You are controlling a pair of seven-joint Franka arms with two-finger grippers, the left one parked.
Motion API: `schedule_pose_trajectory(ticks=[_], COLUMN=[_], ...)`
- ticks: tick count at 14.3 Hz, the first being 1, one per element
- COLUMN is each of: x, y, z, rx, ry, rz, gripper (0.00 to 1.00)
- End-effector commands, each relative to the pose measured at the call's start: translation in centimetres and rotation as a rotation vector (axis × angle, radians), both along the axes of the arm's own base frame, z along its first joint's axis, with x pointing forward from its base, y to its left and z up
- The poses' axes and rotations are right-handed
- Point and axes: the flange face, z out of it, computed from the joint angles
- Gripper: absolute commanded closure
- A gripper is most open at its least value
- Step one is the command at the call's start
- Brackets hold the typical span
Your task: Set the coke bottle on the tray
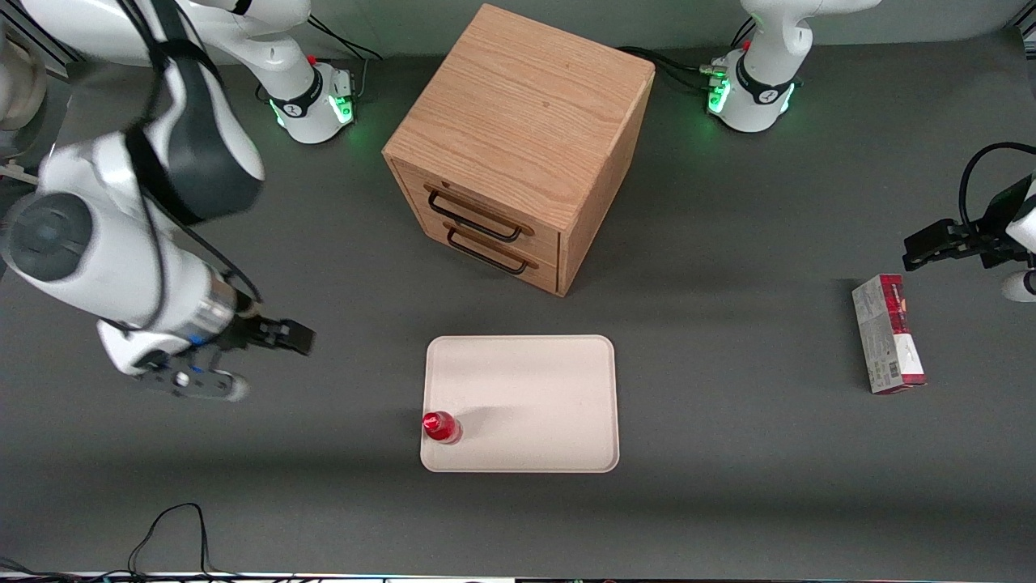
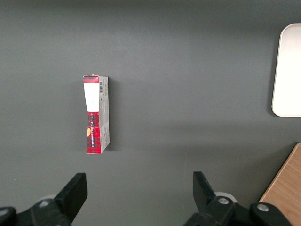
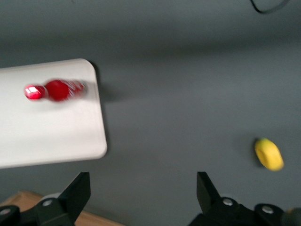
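On the cream tray point(image 1: 534, 389), near the corner closest to the front camera at the working arm's end, the red bottle point(image 1: 441, 427) stands upright, its cap facing up and its base inside the low rim. The right arm's hand point(image 1: 279, 336) hangs above the bare grey surface point(image 1: 728, 502) well apart from the tray, toward the working arm's end — its two fingers point(image 3: 77, 193) spread wide with nothing between them. From the wrist camera the bottle point(image 3: 55, 90) appears on the tray point(image 3: 51, 136) close to one rounded corner, and a yellow lemon point(image 3: 269, 153) lies alone on the surface, well away from the tray. A wooden cabinet point(image 1: 518, 138) with two dark-handled drawers sits farther from the front camera than the tray, turned at an angle. Toward the parked arm's end of the surface a red-and-grey carton point(image 1: 888, 334) lies flat — seen also from the left wrist camera point(image 2: 96, 114), well apart from the tray's edge point(image 2: 287, 70).
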Motion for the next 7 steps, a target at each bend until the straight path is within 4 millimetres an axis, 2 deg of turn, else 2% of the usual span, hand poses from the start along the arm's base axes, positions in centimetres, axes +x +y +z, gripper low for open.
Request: schedule_pose_trajectory(ticks=[1, 5, 7], x=[-7.4, -12.3, -13.4], y=[-5.1, -9.8, -10.3], z=[2.2, 5.2, 6.1], rx=[0.013, 0.037, 0.039], ry=[0.020, 0.027, 0.011], rz=[0.012, 0.060, 0.066], gripper=[0.00, 0.00, 0.00])
